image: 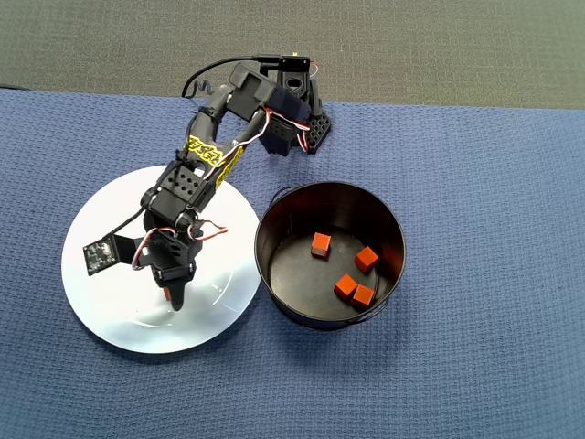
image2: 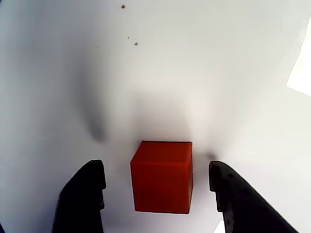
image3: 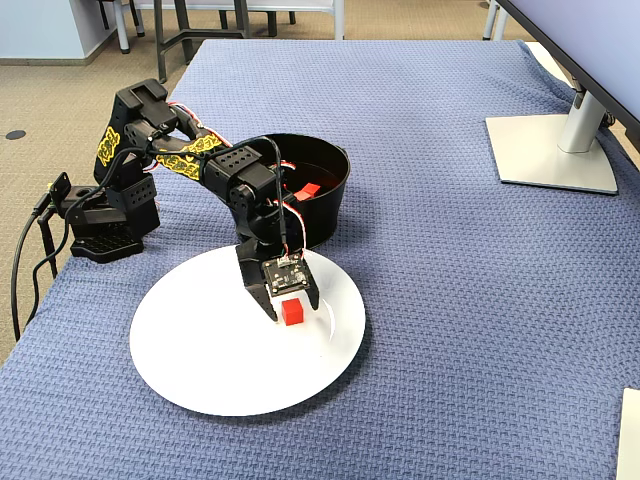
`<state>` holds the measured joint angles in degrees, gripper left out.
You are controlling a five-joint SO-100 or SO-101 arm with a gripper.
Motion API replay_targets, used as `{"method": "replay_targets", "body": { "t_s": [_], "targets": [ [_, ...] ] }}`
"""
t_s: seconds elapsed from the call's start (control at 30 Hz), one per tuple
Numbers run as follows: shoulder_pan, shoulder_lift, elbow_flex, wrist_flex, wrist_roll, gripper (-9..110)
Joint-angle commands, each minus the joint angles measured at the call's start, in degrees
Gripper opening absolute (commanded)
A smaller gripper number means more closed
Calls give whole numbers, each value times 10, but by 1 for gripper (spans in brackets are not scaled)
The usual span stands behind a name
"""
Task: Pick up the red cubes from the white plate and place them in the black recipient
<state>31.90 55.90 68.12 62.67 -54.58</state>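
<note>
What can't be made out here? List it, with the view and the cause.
- Last red cube on the white plate: hidden under the gripper in the overhead view.
- Most cubes in the black pot: hidden by its wall and the arm in the fixed view.
- Finger bases: cut off by the wrist view's bottom edge.

Place: office or meeting room
Signs: monitor stand (image3: 553, 140) on a table under blue cloth (image3: 450, 300); chair legs (image3: 190, 30) on carpet (image3: 40, 110)
</note>
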Motion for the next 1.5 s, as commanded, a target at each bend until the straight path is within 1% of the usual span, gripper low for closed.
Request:
{"method": "replay_targets", "body": {
  "t_s": [0.0, 0.4, 0.63, 0.73, 0.8, 0.9, 1.0, 1.1, 1.2, 1.33, 1.37, 1.4, 1.43, 1.47],
  "targets": [
    [9, 8, -39, -12, 15, 18],
    [8, 10, -35, -14, 25, 0],
    [11, 29, -27, -26, 63, 0],
    [19, 98, 7, -33, 123, 0],
    [26, 175, 39, -29, 181, 0],
    [25, 307, 91, -1, 240, 0],
    [-8, 420, 135, 33, 272, 0],
    [-65, 512, 185, 47, 299, 0],
    [-142, 590, 247, 43, 334, 0],
    [-265, 673, 350, 18, 344, 0],
    [-296, 687, 375, 11, 335, 3],
    [-326, 698, 397, 8, 316, 15],
    [-354, 703, 418, 8, 287, 35],
    [-375, 706, 433, 10, 264, 46]
  ]
}}
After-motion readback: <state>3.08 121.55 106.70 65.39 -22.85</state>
